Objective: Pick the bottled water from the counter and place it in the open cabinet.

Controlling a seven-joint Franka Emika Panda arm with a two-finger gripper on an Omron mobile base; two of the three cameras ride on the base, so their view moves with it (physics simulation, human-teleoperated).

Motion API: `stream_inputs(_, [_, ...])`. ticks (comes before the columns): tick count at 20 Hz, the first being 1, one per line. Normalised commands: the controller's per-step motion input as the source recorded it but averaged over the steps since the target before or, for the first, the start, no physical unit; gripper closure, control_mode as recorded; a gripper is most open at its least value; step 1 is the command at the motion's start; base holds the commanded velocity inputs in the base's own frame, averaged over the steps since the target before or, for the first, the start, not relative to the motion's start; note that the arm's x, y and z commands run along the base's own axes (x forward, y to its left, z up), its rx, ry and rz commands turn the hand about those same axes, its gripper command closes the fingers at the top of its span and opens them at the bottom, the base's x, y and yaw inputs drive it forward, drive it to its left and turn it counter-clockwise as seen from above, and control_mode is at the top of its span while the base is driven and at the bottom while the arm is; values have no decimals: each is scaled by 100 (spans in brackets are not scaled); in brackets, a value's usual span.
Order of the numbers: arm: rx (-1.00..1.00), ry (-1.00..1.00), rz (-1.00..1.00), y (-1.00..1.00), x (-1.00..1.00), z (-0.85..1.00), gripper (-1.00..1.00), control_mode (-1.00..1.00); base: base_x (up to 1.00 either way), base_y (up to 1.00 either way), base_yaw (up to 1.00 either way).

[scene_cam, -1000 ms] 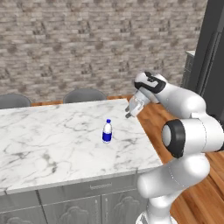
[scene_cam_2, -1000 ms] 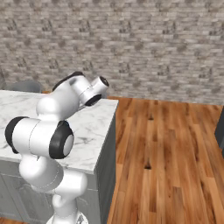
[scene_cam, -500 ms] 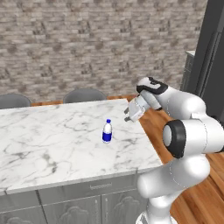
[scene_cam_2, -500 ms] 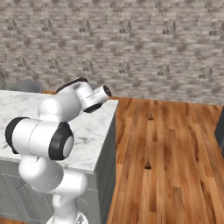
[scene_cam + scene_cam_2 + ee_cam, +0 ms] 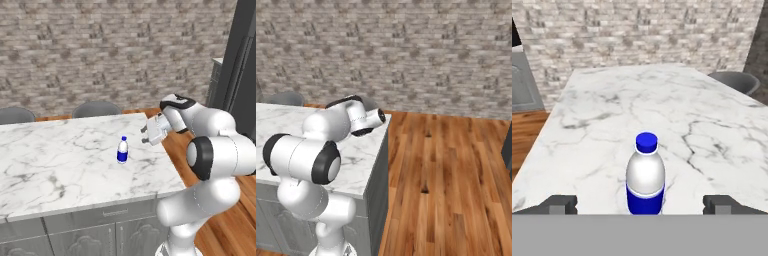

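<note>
1. While the gripper (image 5: 145,135) hangs over the counter (image 5: 60,165), its two fingers are spread wide apart and hold nothing;
2. the bottled water (image 5: 122,150) stands upright on the counter, near the gripper, not touching it.

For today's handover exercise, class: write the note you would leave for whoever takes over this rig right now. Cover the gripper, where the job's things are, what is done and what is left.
Gripper: open, empty, level with the bottled water and apart from it, aimed at it.
Bottled water: upright on the counter, near its right end, centred between the fingertips in the hand view.
Done: approach lined up.
Left: close in, grasp, lift, place in the open cabinet.
</note>
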Motion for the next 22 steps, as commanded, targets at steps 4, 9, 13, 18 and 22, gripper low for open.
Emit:
stream_inputs(4, [9, -3, 5, 0, 0, -3, -100, -100, 0, 0, 0])
stream_inputs(9, [3, 1, 2, 0, 0, 0, -100, -100, 0, 0, 0])
stream_inputs(13, [0, 2, 0, 0, 0, 0, -100, -100, 0, 0, 0])
stream_inputs(18, [2, 0, 0, 0, 0, -1, -100, -100, 0, 0, 0])
stream_inputs(22, [9, 0, 1, 3, 0, -10, -100, -100, 0, 0, 0])
